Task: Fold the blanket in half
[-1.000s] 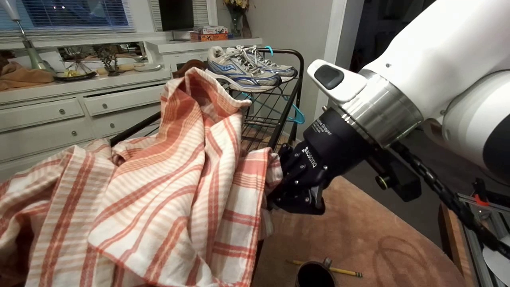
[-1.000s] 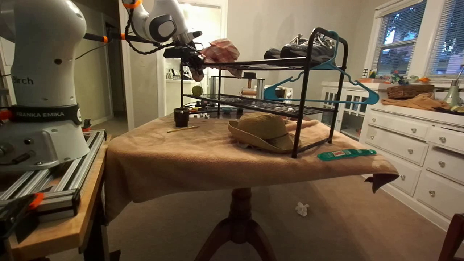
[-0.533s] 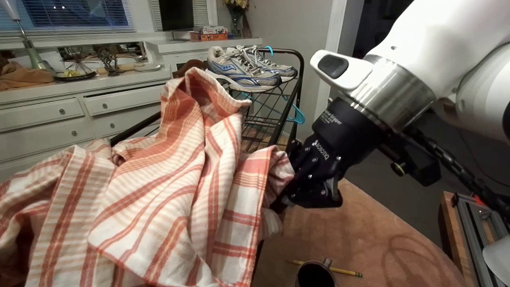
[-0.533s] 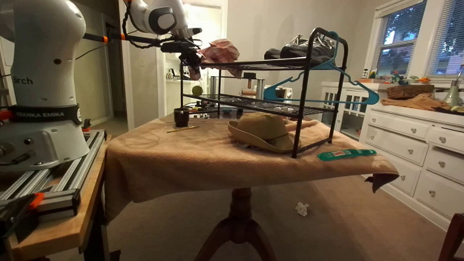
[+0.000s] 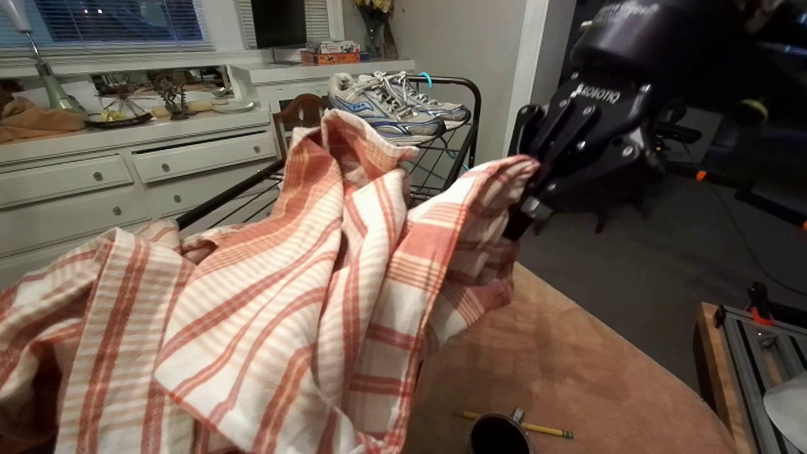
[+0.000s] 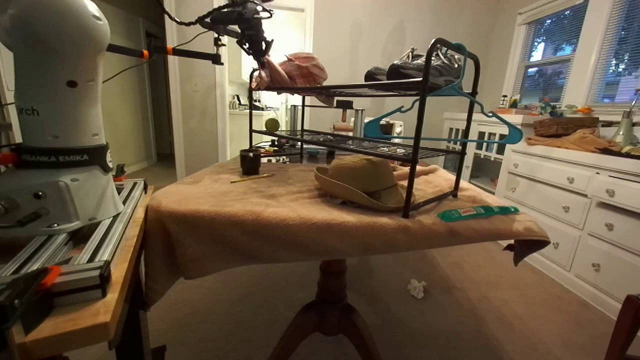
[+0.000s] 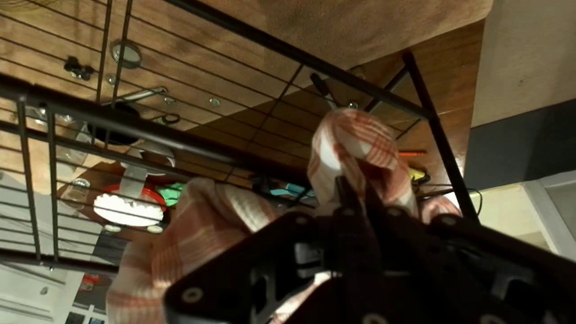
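Observation:
The blanket [image 5: 265, 302], cream-white with orange-red plaid stripes, lies rumpled over the black wire rack [image 6: 414, 155], with folds standing up in the middle. It also shows on the rack's top shelf in an exterior view [image 6: 302, 70] and in the wrist view [image 7: 202, 234]. My gripper [image 5: 526, 197] is shut on an edge of the blanket at the rack's end and holds it raised above shelf level. The pinched cloth hangs below the fingers. The gripper also shows in an exterior view [image 6: 261, 60] and in the wrist view [image 7: 355, 186], where cloth bulges past the fingertips.
Grey running shoes [image 5: 391, 110] stand on the rack's top shelf. A teal hanger [image 6: 505, 132] hangs at that end. A straw hat [image 6: 362, 180] lies under the rack. A dark mug [image 6: 250, 162] and a pencil [image 6: 252, 178] are on the covered table, with a green packet [image 6: 477, 212].
My gripper first drew back slightly, then rose well above its earlier height, pulling the blanket's edge up with it. The blanket's middle folds shifted slightly toward the gripper.

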